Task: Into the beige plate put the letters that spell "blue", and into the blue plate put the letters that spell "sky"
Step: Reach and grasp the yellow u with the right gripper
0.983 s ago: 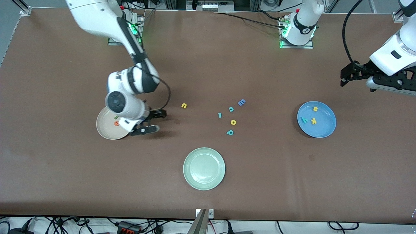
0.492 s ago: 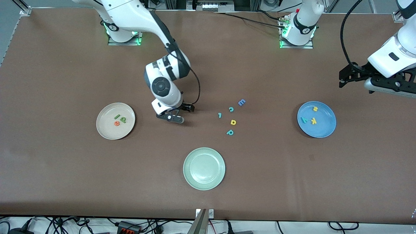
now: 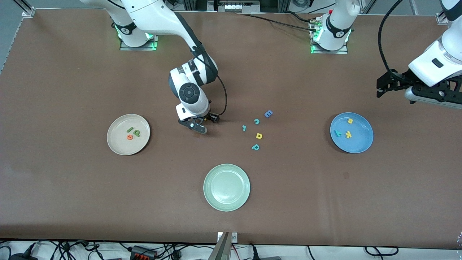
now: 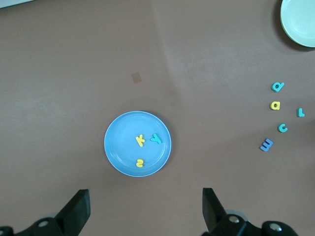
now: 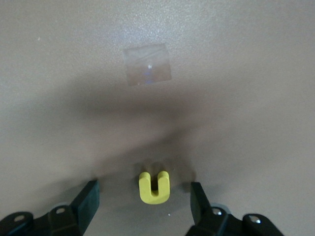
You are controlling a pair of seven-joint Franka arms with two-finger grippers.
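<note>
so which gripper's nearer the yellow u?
Right. The right gripper straddles the yellow u on the table; the left gripper waits above the table's left-arm end, by the blue plate.

Three views: one high, two on the wrists.
The front camera faces the bases across the table (image 3: pixel 72 198); the left wrist looks down from high, sharing the blue plate (image 4: pixel 138 143); the right wrist looks close at the u (image 5: pixel 153 187).
</note>
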